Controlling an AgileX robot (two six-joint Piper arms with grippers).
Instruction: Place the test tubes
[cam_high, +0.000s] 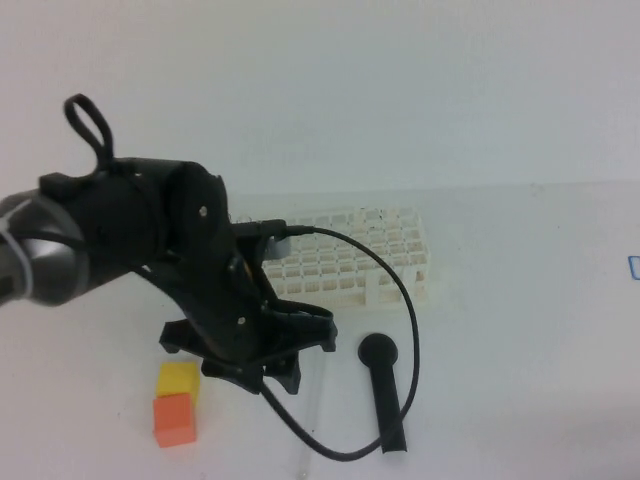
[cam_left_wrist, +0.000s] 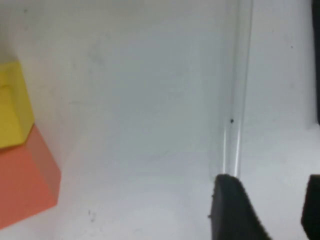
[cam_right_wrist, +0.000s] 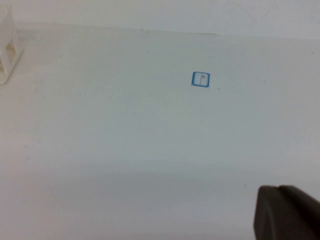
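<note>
A clear glass test tube lies flat on the white table; in the high view it shows only faintly, in front of the left arm. My left gripper hangs low over the table, open. One of its fingers sits right at the tube's near end, and bare table shows between the two fingers. The white test tube rack stands behind the left arm. My right gripper is out of the high view; it is shut on nothing, above bare table.
A yellow block and an orange block sit touching each other, left of the left gripper. A black rod with a round head lies to the right. A small blue square mark is on the table's right side.
</note>
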